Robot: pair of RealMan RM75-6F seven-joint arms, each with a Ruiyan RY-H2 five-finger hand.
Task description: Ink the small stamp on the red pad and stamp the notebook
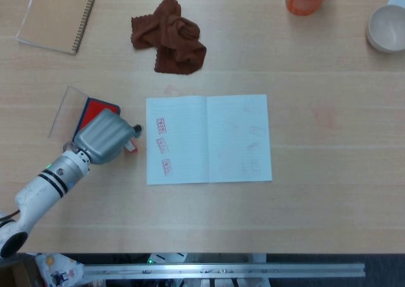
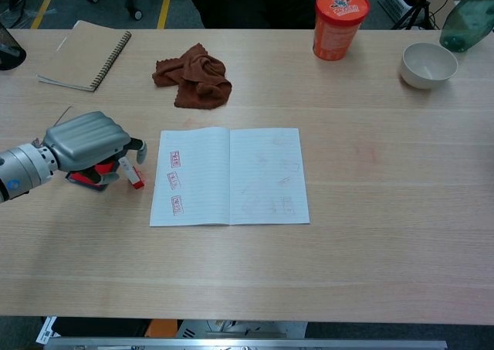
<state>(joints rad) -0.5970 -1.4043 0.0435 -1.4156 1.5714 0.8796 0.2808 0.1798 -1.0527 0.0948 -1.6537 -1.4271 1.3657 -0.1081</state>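
The small red-and-white stamp lies on the table just left of the open notebook. My left hand hovers over the red ink pad, covering most of it. Its fingers bend down beside the stamp and its thumb points toward the notebook. The hand holds nothing that I can see. Three red stamp prints mark the notebook's left page. My right hand is out of both views.
The pad's clear lid lies to its left. A closed spiral notebook is at the far left, a brown cloth behind the open notebook. An orange cup, a white bowl and a green bottle stand far right.
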